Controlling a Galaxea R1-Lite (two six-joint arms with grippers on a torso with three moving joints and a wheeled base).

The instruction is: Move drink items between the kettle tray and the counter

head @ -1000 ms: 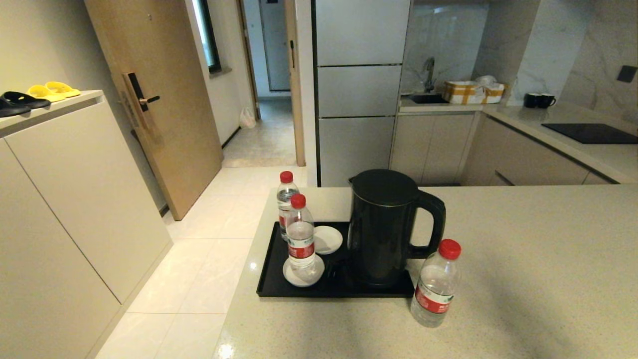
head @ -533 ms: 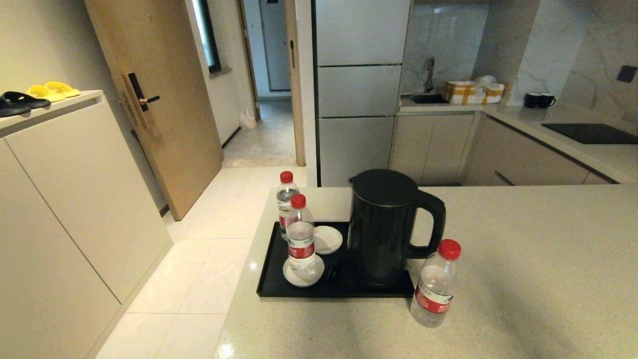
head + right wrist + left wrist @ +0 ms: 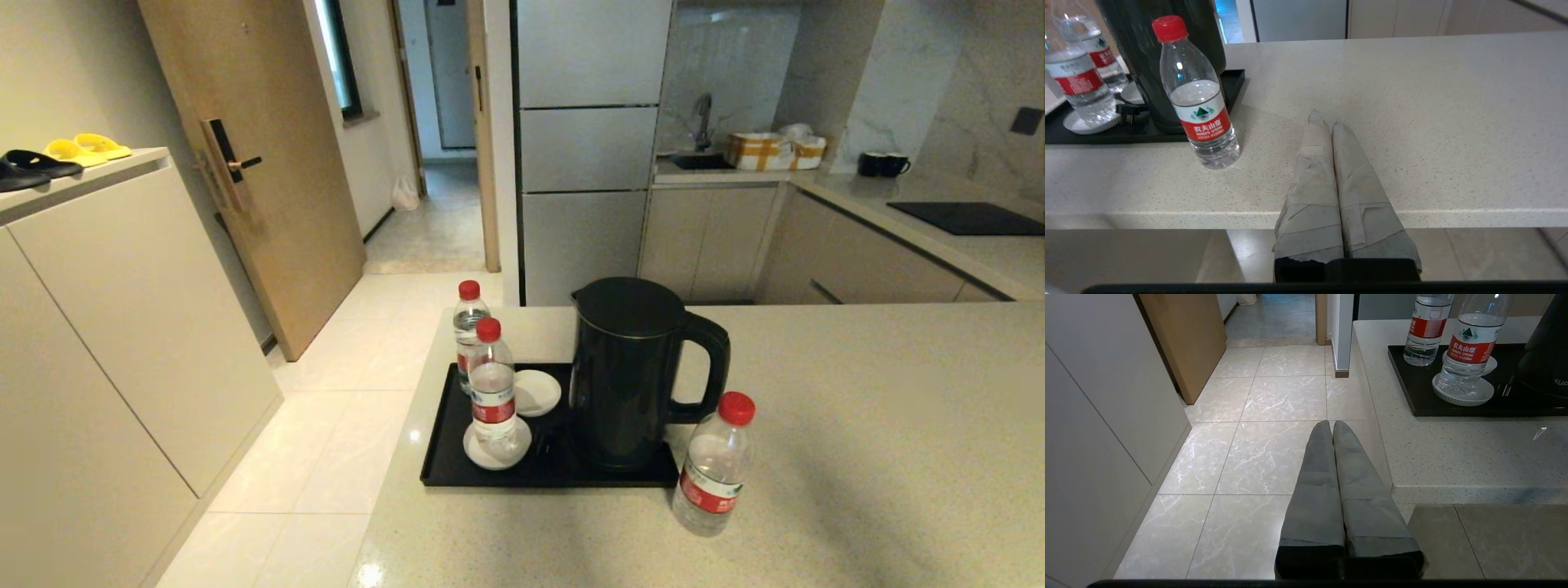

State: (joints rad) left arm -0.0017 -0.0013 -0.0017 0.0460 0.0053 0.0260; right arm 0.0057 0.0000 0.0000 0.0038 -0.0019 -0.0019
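Two water bottles stand on the black kettle tray (image 3: 441, 457): one bottle (image 3: 493, 388) on a white saucer near the front, another bottle (image 3: 468, 327) behind it at the tray's far left corner. A third bottle (image 3: 713, 469) stands on the beige counter (image 3: 857, 457) just right of the tray. The black kettle (image 3: 633, 371) fills the tray's right half. My left gripper (image 3: 1332, 424) is shut and empty, high over the floor left of the counter's edge. My right gripper (image 3: 1326, 122) is shut and empty at the counter's front edge, right of the third bottle (image 3: 1198, 98). Neither arm shows in the head view.
A second white saucer (image 3: 535, 392) lies on the tray beside the kettle. A cream cabinet (image 3: 122, 310) with slippers stands at the left across a tiled floor. A black hob (image 3: 967, 217) and two mugs (image 3: 882, 164) sit on the far kitchen worktop.
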